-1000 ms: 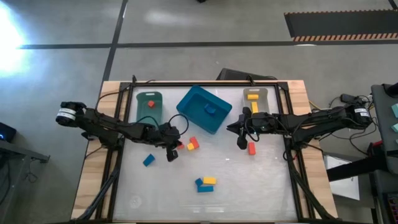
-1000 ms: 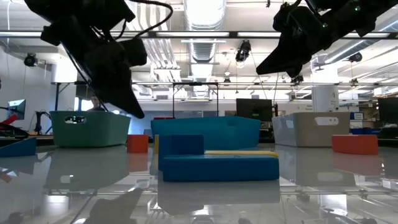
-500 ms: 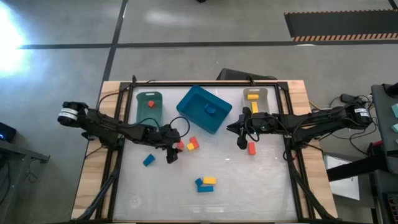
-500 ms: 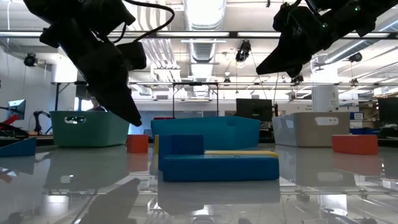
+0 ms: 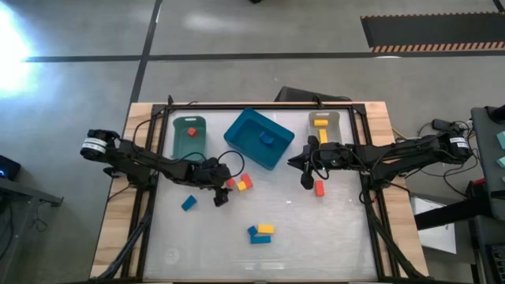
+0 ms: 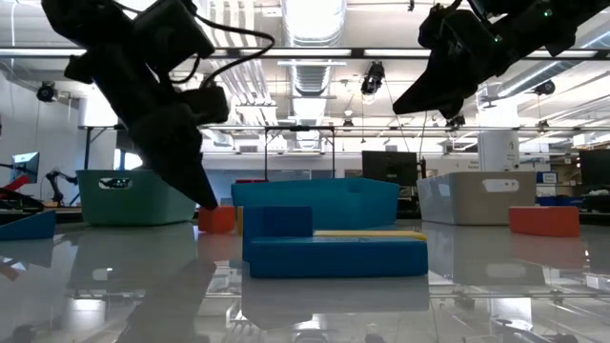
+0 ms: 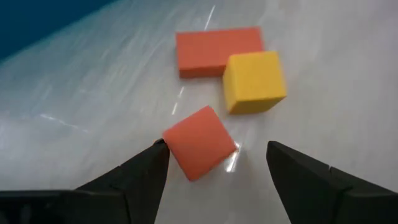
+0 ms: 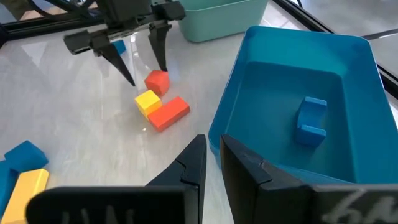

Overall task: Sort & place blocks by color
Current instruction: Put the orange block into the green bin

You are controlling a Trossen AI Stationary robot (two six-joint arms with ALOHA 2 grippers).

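Left gripper fingers spread, straddling red cube on table; one finger touching cube, not pinched. Red bar and yellow cube touching each other just beyond.

Right gripper fingers pressed together, empty, hovering at blue bin edge.

Bins across table's 12 o'clock side: green bin holds red block; blue bin holds blue block; grey bin holds two yellow blocks. Other blocks loose on table.

floor: grey concrete | ceiling: ducts, strip lights
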